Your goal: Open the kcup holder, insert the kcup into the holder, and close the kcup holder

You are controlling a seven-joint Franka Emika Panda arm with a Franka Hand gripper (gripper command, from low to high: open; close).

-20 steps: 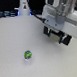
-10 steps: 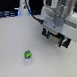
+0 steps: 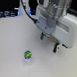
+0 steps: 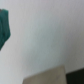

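White counter (image 3: 10, 50), mostly bare, dark clutter along the far edge at the exterior view's left. The gripper (image 3: 49, 42) hangs above the surface on the exterior view's right with nothing between the jaws, though how wide they're set I can't tell (too blurry, and the wrist view shows mostly pale surface plus a teal patch); my read is it's staged for either the pod or the holder, and the holder shows at the wrist view's bottom edge. The kcup (image 3: 28, 55) sits alone on the counter, near the gripper but apart from it: small, round, green-yellow, pale rim.
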